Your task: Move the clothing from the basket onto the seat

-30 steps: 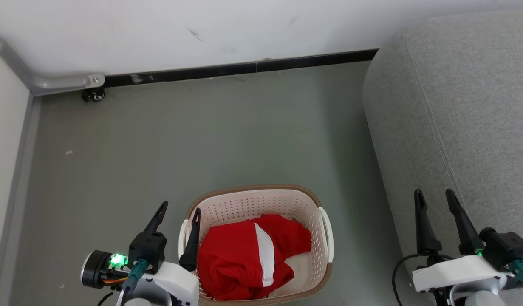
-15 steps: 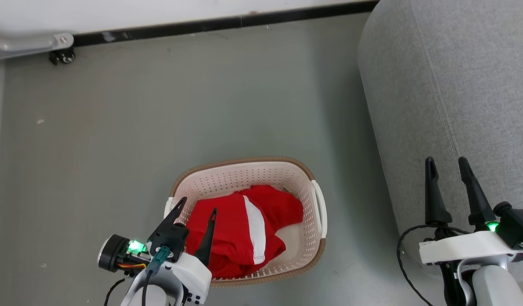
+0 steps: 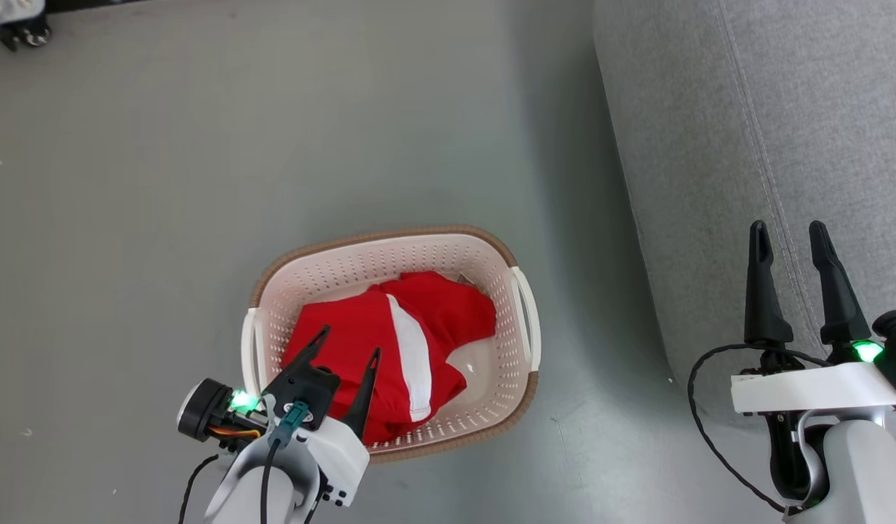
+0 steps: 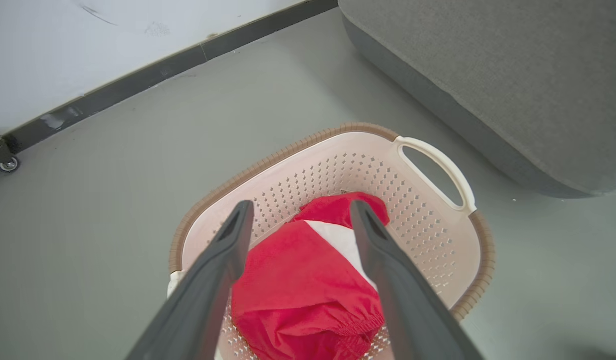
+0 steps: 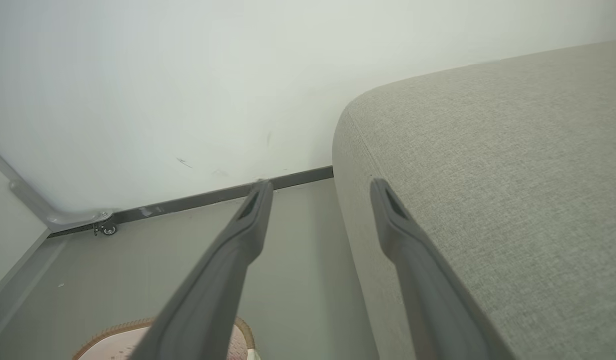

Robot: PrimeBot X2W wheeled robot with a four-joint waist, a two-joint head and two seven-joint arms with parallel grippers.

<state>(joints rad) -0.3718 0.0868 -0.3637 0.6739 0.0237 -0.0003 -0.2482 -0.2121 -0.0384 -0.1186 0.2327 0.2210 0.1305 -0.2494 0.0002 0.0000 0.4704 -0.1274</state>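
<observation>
The red clothing (image 3: pixel 389 342) with a white band lies bunched in the cream basket (image 3: pixel 448 251) on the floor. My left gripper (image 3: pixel 349 342) hovers open over the basket's near left part, its fingers above the red fabric and holding nothing. The left wrist view has the clothing (image 4: pixel 297 285) between my open left gripper (image 4: pixel 297 210) fingers, inside the basket (image 4: pixel 438 235). The grey seat (image 3: pixel 710 131) fills the right side. My right gripper (image 3: pixel 788 231) stands open over the seat's edge, empty. In the right wrist view my right gripper (image 5: pixel 320 186) points past the seat (image 5: pixel 488 165) corner.
Grey floor (image 3: pixel 200 145) surrounds the basket, with a gap between basket and seat. A small caster (image 3: pixel 22 33) sits at the far left by the wall. A white wall (image 5: pixel 162 75) with dark baseboard closes the far side.
The head camera has tilted down, so the whole scene has shifted up. My left gripper has moved right from the basket's left rim to over the clothing.
</observation>
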